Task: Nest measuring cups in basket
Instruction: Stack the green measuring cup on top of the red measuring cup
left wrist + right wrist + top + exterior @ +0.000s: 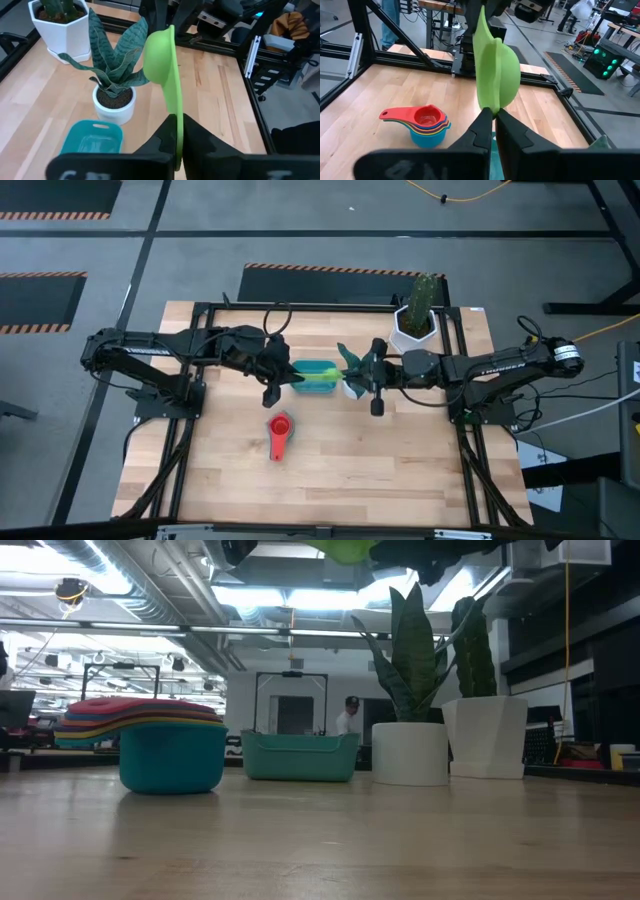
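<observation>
A green measuring cup (161, 57) hangs on edge over the teal basket (318, 367) at the table's middle, held between both grippers. My left gripper (179, 120) is shut on its handle, my right gripper (494, 112) on its bowl (499, 75). In the high view the left gripper (296, 378) stands left of the basket and the right gripper (352, 376) right of it. A stack of nested cups (426, 125), red on top, stands on the table near the front. My left gripper pinches the green cup's handle (176, 131) between its two fingers, coming from the table's left and slanting a little down, along the handle. The cup is lifted clear, on edge. My right gripper pinches the rim of the cup's bowl (493, 106), at the end away from the handle, between its two fingers. It comes almost level from the table's right. The cup stands on edge, clear of the basket.
A small white pot with a spiky green plant (115, 100) stands just right of the basket. A white hexagonal cactus pot (415, 320) sits at the far right. The stack of cups (280, 430) stands on bare wood toward the near edge.
</observation>
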Controlling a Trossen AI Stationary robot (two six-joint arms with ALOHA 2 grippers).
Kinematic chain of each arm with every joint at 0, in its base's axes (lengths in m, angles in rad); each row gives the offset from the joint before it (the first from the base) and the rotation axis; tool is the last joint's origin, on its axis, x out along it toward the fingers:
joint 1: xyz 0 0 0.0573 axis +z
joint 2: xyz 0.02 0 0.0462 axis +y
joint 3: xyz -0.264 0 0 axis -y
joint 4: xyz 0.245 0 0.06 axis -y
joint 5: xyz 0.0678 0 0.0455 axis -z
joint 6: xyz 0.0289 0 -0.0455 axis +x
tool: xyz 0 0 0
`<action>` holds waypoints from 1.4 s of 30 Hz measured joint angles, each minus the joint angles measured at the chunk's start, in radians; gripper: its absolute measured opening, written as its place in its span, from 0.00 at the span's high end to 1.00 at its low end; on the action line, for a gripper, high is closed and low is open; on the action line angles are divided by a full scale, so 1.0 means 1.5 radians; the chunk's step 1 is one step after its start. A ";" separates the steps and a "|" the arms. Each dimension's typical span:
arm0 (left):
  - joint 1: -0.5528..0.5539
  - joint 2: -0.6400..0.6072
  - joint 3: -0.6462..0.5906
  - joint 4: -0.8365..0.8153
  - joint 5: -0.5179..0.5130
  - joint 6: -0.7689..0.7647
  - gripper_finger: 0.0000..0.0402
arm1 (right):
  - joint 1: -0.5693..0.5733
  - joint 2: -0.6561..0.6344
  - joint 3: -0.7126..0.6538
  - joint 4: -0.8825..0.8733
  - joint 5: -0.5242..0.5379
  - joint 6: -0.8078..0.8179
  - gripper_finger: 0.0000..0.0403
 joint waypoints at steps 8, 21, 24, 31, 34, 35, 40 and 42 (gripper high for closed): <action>0.000 0.000 0.000 -0.001 0.003 -0.010 0.99 | 0.000 0.000 0.000 0.001 0.000 -0.001 0.81; -0.054 -0.053 -0.002 -0.086 -0.066 -0.221 1.00 | 0.001 -0.100 0.000 -0.032 0.019 -0.122 0.56; -0.120 -0.077 -0.001 -0.127 -0.148 -0.333 1.00 | 0.001 -0.139 0.001 -0.069 0.020 -0.143 0.56; -0.351 -0.075 -0.002 -0.182 -0.410 -0.572 1.00 | 0.001 -0.198 0.001 -0.125 0.020 -0.140 0.56; -0.436 -0.049 -0.009 -0.184 -0.518 -0.657 1.00 | 0.001 -0.199 0.001 -0.124 0.020 -0.139 0.56; -0.458 -0.037 -0.011 -0.183 -0.549 -0.686 1.00 | 0.001 -0.197 0.001 -0.125 0.019 -0.139 0.56; -0.543 0.035 -0.032 -0.182 -0.673 -0.863 1.00 | 0.006 -0.187 0.000 -0.128 0.015 -0.138 0.56; -0.562 0.070 -0.040 -0.182 -0.702 -0.936 1.00 | 0.012 -0.187 0.000 -0.127 0.015 -0.138 0.56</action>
